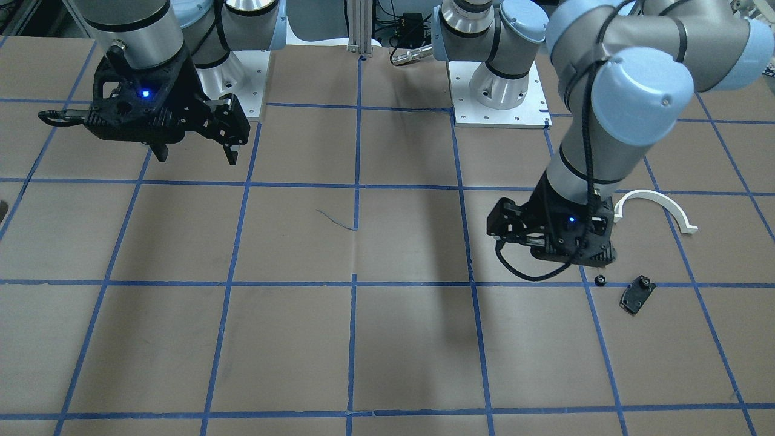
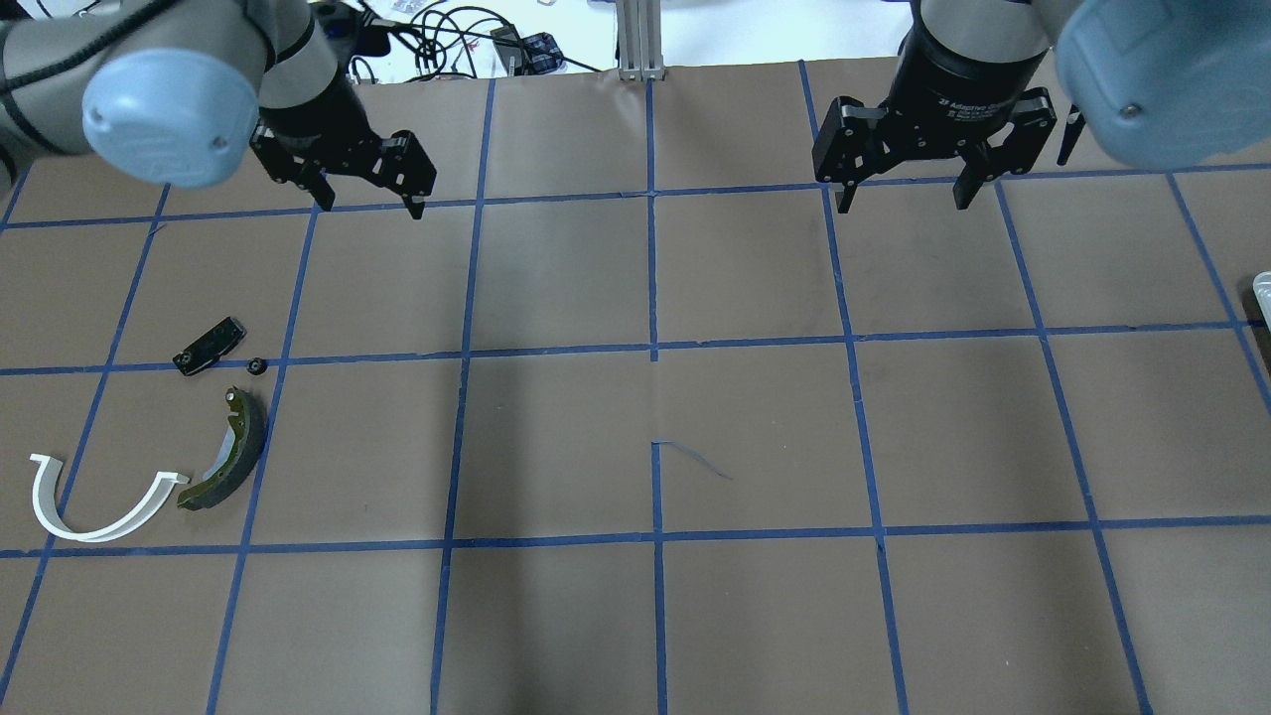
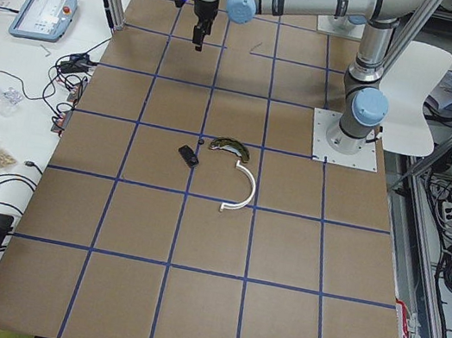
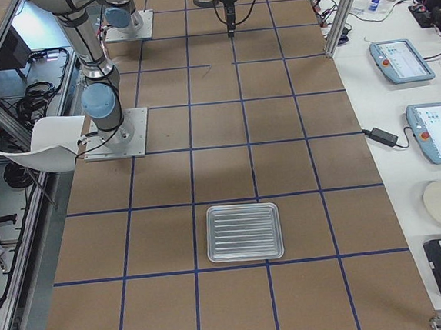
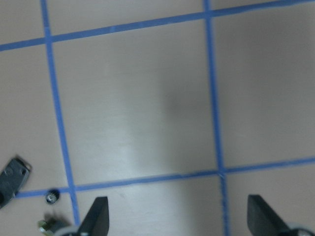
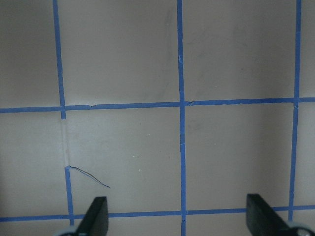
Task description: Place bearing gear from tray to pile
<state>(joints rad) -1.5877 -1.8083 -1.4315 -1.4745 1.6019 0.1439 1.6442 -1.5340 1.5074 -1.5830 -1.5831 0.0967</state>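
The small black round bearing gear (image 2: 256, 365) lies flat at the edge of a blue tape line, within the pile (image 3: 228, 145) of loose parts. Seen from overhead, it sits at 4 o'clock of the small flat black plate (image 2: 209, 346) and at 12 o'clock of the dark olive curved brake shoe (image 2: 226, 452), touching neither. The white half-ring arc (image 2: 94, 506) lies at the shoe's 8 o'clock. The ribbed silver metal tray (image 4: 243, 232) lies flat, well apart from them.
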